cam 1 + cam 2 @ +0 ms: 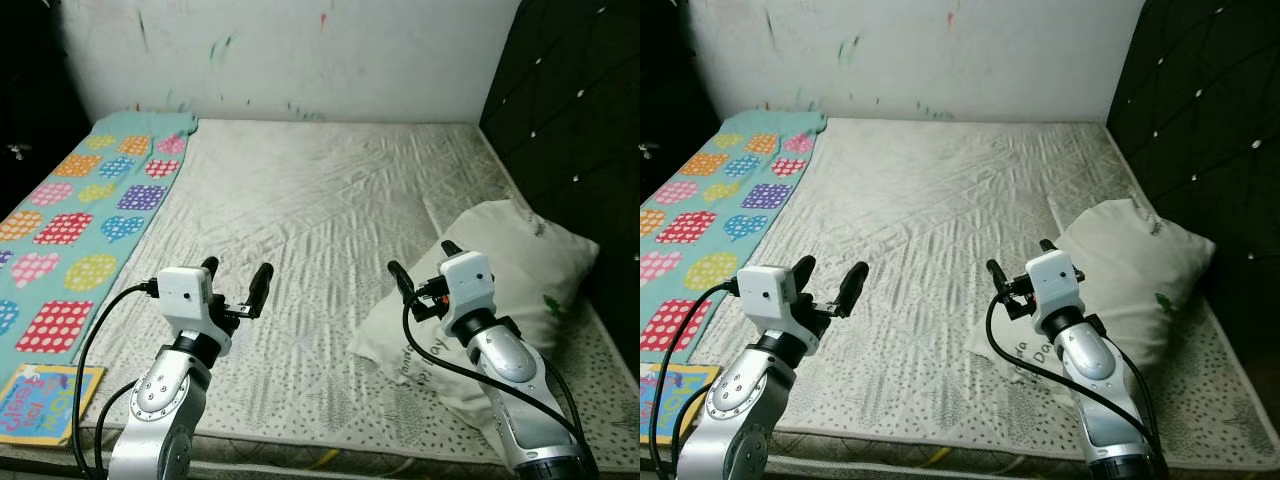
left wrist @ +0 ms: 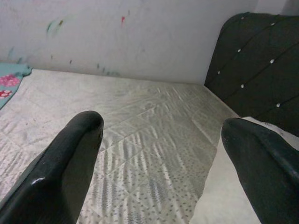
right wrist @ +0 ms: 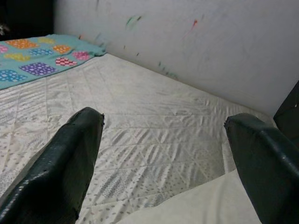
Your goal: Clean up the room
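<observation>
— Lying where, the pillow (image 1: pixel 500 275)?
— Resting on the bare quilted mattress (image 1: pixel 320 200), at the robot's right, close beside the dark tufted headboard (image 1: pixel 570 110). White, with small green prints and some dark writing on the near corner.
— And the right gripper (image 1: pixel 424 261)?
— Hovering over the pillow's near left part, fingers spread wide apart, holding nothing. Hard to tell from the head views whether touching the fabric or just above.
— The left gripper (image 1: pixel 237 280)?
— Raised above the mattress near its front edge, well apart from the pillow. Fingers also spread, empty.
— Further out?
— Lying along the left side of the mattress, a turquoise blanket (image 1: pixel 85 215) with coloured dotted hearts. Near the front left corner, a small colourful book (image 1: pixel 45 400), lying flat. Behind the bed, a white wall (image 1: pixel 300 50) with little paint marks.
</observation>
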Motion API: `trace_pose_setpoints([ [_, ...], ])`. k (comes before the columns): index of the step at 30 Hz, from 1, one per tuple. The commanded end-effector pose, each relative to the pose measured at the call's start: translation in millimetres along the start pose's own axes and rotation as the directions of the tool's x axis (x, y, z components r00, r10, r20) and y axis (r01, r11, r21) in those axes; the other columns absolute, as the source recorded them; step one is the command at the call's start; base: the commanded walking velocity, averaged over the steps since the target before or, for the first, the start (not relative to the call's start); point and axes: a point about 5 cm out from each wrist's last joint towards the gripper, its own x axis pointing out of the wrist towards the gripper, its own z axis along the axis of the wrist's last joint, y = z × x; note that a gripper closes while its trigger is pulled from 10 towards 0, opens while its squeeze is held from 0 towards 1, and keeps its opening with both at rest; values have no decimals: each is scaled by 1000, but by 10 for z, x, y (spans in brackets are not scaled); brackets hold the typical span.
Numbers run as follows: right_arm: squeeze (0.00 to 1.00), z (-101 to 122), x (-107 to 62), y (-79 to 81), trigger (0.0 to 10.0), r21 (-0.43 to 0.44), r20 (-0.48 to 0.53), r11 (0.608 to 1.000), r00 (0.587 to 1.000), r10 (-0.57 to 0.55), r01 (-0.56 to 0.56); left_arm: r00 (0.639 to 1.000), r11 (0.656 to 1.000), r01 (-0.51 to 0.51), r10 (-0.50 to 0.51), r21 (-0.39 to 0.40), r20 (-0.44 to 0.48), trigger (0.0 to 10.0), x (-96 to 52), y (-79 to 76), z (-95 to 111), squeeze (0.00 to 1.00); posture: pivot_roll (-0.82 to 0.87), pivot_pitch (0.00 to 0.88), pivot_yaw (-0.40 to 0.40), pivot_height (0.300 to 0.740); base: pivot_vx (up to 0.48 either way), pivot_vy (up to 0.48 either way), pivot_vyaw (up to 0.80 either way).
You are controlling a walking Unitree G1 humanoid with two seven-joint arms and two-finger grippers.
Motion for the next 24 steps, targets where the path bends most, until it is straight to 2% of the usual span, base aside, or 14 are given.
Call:
trace_pose_setpoints([
  [1,0,66,25,22,10000,3,28,1000,1000,6,-6,1000,1000,-1,1,14,12,10000,-8,37,46,0,-116,0,13,740,0,0,0],
  [20,0,64,57,4,10000,1,29,1000,1000,6,-6,1000,1000,-14,14,1,22,10000,7,50,35,0,-113,0,7,740,0,0,0],
  [24,0,59,66,4,10000,5,26,1000,1000,5,-5,1000,1000,-15,15,7,25,10000,27,51,44,0,-111,0,7,740,0,0,-609],
])
